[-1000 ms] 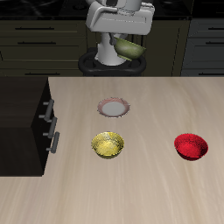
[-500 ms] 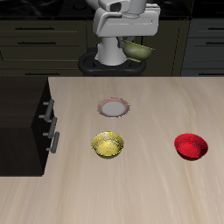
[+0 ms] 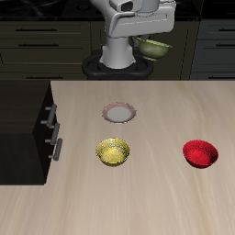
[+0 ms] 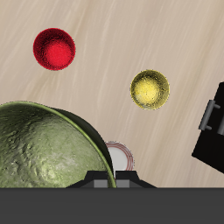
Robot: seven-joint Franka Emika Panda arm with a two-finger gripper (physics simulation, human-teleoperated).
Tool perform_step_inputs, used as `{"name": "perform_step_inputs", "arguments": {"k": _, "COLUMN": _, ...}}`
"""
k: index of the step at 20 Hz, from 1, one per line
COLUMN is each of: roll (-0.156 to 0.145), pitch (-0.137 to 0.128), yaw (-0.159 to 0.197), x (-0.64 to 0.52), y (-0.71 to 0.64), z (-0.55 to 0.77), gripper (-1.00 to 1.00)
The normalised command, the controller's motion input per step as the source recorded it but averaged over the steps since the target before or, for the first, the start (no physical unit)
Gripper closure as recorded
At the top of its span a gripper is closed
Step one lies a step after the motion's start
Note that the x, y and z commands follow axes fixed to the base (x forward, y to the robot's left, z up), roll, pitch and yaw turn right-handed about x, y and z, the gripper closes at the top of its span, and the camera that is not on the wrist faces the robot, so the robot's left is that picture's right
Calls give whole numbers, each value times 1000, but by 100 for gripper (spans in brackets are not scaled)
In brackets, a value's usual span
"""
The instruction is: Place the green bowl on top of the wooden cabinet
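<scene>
Green bowl held aloft at the gripper

The gripper [image 3: 145,40] pinches the green bowl [image 3: 155,48] by its rim, high above the table's [image 3: 147,207] back edge; the bowl hangs tilted, its mottled hollow facing the wrist camera. Below lie a plate [image 3: 119,113], yellow bowl [image 3: 113,152] and red bowl [image 3: 200,153]. The wooden cabinet [image 3: 23,124] stands apart at the table's side.

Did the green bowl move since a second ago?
Yes. The green bowl, held up by the gripper, has gone higher and farther from the wooden cabinet, judged against the robot's base.
</scene>
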Motion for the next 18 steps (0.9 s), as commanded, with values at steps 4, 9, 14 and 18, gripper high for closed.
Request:
{"name": "perform_step_inputs", "arguments": {"k": 4, "roll": -7, "pitch": -6, "yaw": -10, "x": 54, "y": 60, "z": 30, "gripper": 100}}
{"name": "perform_step_inputs", "arguments": {"k": 9, "roll": -6, "pitch": -15, "yaw": -6, "x": 157, "y": 26, "z": 49, "gripper": 100}}
{"name": "perform_step_inputs", "arguments": {"k": 14, "roll": -3, "pitch": -1, "yaw": -5, "x": 124, "y": 97, "z": 12, "gripper": 100}}
{"name": "perform_step_inputs", "arguments": {"k": 18, "roll": -21, "pitch": 1, "yaw": -40, "x": 170, "y": 155, "z": 17, "gripper": 100}}
